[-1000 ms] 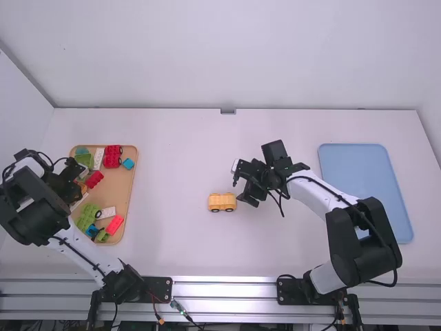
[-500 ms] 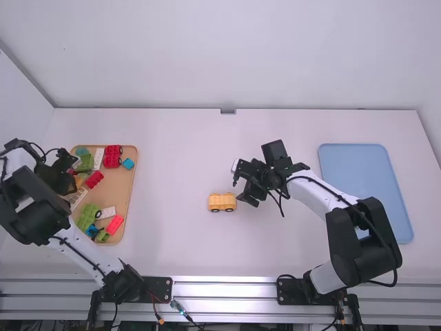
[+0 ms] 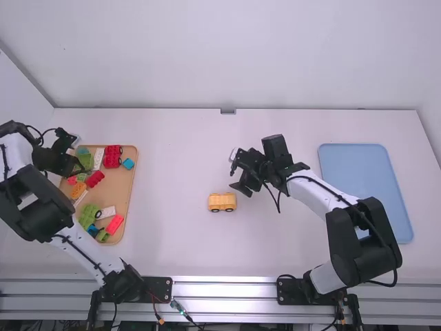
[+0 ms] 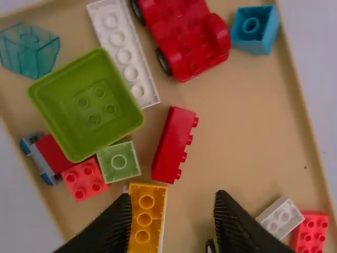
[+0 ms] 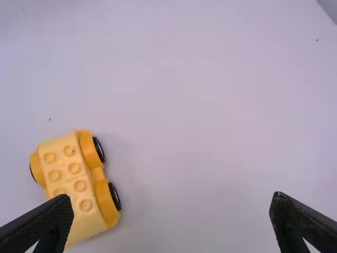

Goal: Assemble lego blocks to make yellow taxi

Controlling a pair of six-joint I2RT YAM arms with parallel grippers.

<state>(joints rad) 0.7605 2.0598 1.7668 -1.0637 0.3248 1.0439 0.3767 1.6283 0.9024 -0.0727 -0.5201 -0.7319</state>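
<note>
in the high view, the yellow car (image 3: 222, 202) sits a little below the frame's middle. up and right of it, the right gripper (image 3: 235, 172) is wide open, empty. the left gripper (image 3: 76, 160), partway open, empty, is at the tan tray (image 3: 123, 193), frame left.

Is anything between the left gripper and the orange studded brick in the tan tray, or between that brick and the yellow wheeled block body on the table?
Nothing visible separates the left gripper from the orange brick, though a small green brick sits near its end. Toward the yellow body, only the tray's rim crosses the way.
</note>
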